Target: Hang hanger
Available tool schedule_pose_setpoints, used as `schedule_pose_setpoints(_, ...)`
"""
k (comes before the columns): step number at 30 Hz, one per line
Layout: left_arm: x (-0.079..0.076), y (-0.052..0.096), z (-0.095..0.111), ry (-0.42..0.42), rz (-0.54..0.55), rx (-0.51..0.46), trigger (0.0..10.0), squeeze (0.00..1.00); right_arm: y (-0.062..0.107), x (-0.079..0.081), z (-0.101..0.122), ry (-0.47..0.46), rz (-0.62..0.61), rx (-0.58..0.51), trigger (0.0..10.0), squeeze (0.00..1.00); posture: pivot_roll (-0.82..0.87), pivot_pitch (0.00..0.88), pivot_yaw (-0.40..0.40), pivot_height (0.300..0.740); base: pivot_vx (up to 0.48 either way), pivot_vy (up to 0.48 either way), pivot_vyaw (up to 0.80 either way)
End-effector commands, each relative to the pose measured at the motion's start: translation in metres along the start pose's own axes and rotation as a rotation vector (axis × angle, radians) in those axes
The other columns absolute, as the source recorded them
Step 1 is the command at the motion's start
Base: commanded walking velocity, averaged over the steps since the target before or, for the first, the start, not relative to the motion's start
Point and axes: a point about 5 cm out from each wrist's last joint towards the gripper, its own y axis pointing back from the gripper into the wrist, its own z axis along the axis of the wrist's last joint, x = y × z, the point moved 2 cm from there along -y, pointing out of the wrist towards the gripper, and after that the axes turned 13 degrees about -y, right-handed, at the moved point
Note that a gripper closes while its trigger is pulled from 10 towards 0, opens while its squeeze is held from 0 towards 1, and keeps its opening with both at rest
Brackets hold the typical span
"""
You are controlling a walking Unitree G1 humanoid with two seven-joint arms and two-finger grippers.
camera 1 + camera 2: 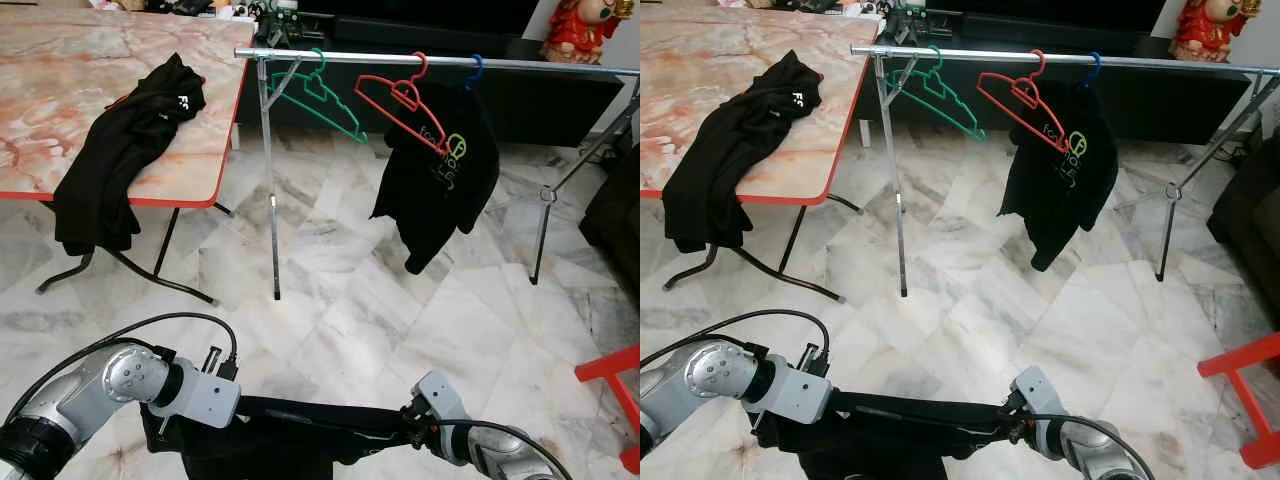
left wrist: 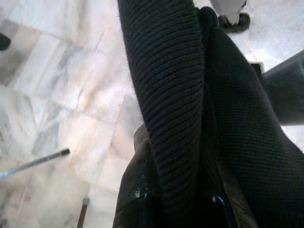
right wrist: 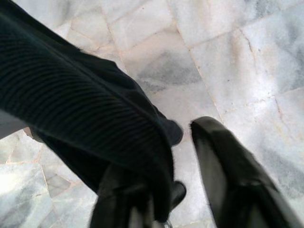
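Grippers hold a black garment (image 1: 290, 425) stretched between them, high over the floor (image 1: 400, 300), well in front of the rail (image 1: 440, 62). Left gripper (image 2: 180, 209) is clamped on the knit; right gripper (image 3: 185, 190) has its fingers parted, cloth draped over one. Green hanger (image 1: 318, 95), red hanger (image 1: 400, 100) and shirt (image 1: 440, 170) hang on the rail.

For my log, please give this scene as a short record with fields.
rail: metal bar across the far side
on rail: green hanger, red hanger, black shirt on a blue hook
table: marble top, a dark shirt hangs over its edge
left tool: shut on black garment
right tool: holds the garment's other end, one finger free
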Motion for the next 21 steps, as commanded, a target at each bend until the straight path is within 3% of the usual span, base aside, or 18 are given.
schedule_pose_setpoints(1, 0.004, 0.006, -0.006, 0.005, 0.013, 0.054, 10.0, 0.00, 0.007, -0.010, 0.001, 0.012, -0.042, 0.004, 10.0, 1.00, 0.05, 0.178, -0.093, 0.740, 0.000, 0.000, 0.00)
schedule_pose_setpoints(5, 0.004, 0.005, -0.006, 0.019, 0.013, 0.070, 10.0, 0.00, 0.006, -0.011, 0.014, -0.012, -0.047, -0.054, 10.0, 1.00, 0.05, 0.179, -0.092, 0.740, 0.000, 0.000, 0.00)
schedule_pose_setpoints(6, 0.003, 0.004, -0.006, 0.030, 0.011, 0.071, 10.0, 0.00, 0.006, -0.010, 0.020, -0.006, -0.043, -0.072, 10.0, 0.90, 0.05, 0.179, -0.092, 0.740, 0.000, 0.000, 0.00)
schedule_pose_setpoints(7, 0.003, 0.004, -0.006, 0.032, 0.010, 0.072, 10.0, 0.00, 0.005, -0.009, 0.023, -0.004, -0.034, -0.081, 10.0, 0.54, 0.05, 0.180, -0.092, 0.740, 0.000, 0.000, 0.00)
schedule_pose_setpoints(8, 0.003, 0.004, -0.006, 0.033, 0.009, 0.071, 10.0, 0.00, 0.005, -0.008, 0.028, 0.003, -0.024, -0.095, 10.0, 0.00, 0.05, 0.180, -0.092, 0.740, 0.000, 0.000, 0.00)
schedule_pose_setpoints(14, 0.004, 0.003, -0.003, 0.039, -0.001, 0.066, 10.0, 0.00, 0.003, 0.000, 0.037, 0.015, 0.044, -0.095, 10.0, 0.00, 0.04, 0.180, -0.092, 0.740, 0.000, 0.000, 0.00)
schedule_pose_setpoints(15, 0.004, 0.003, -0.003, 0.040, 0.000, 0.066, 10.0, 0.00, 0.002, 0.002, 0.036, 0.000, 0.067, -0.084, 10.0, 0.96, 0.04, 0.180, -0.092, 0.740, 0.000, 0.000, 0.00)
schedule_pose_setpoints(16, 0.004, 0.003, -0.003, 0.041, 0.001, 0.066, 10.0, 0.00, 0.002, 0.003, 0.036, -0.004, 0.077, -0.076, 10.0, 1.00, 0.04, 0.180, -0.092, 0.740, 0.000, 0.000, 0.00)
schedule_pose_setpoints(21, 0.006, 0.001, 0.001, 0.047, -0.001, 0.054, 10.0, 0.00, 0.000, 0.008, 0.012, 0.035, 0.120, 0.058, 10.0, 1.00, 0.04, 0.179, -0.095, 0.740, 0.000, 0.000, 0.00)
